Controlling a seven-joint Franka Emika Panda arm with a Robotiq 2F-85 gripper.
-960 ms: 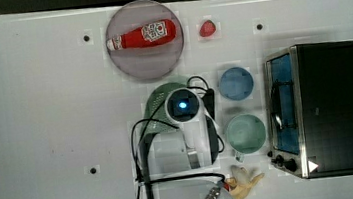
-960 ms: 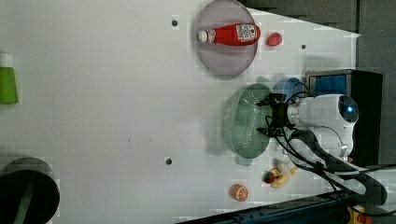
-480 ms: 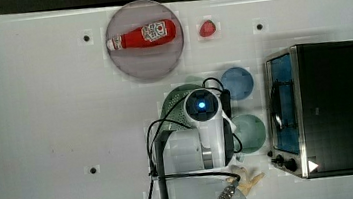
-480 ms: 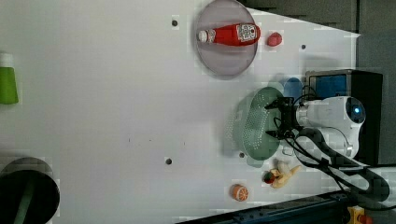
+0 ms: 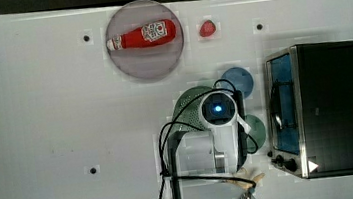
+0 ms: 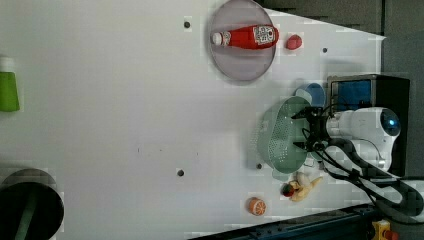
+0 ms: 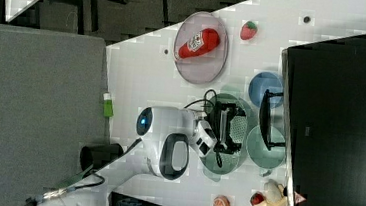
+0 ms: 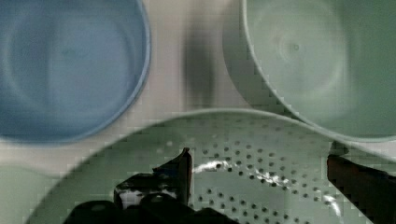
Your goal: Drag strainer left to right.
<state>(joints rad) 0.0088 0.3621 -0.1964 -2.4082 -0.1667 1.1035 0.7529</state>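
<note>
Fingers [image 8: 261, 186] are spread apart inside the pale mint-green perforated plastic strainer [image 6: 282, 140]; the round blue bowl [image 8: 65, 70] and round green bowl [image 8: 317, 60] could be shoved if dragging continues.

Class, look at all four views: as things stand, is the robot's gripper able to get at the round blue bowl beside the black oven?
Probably yes. The gripper sits open inside the pale mint-green perforated plastic strainer, and the round blue bowl lies just past the strainer's rim with nothing inside it; the gripper would first need to lift over that rim.
</note>
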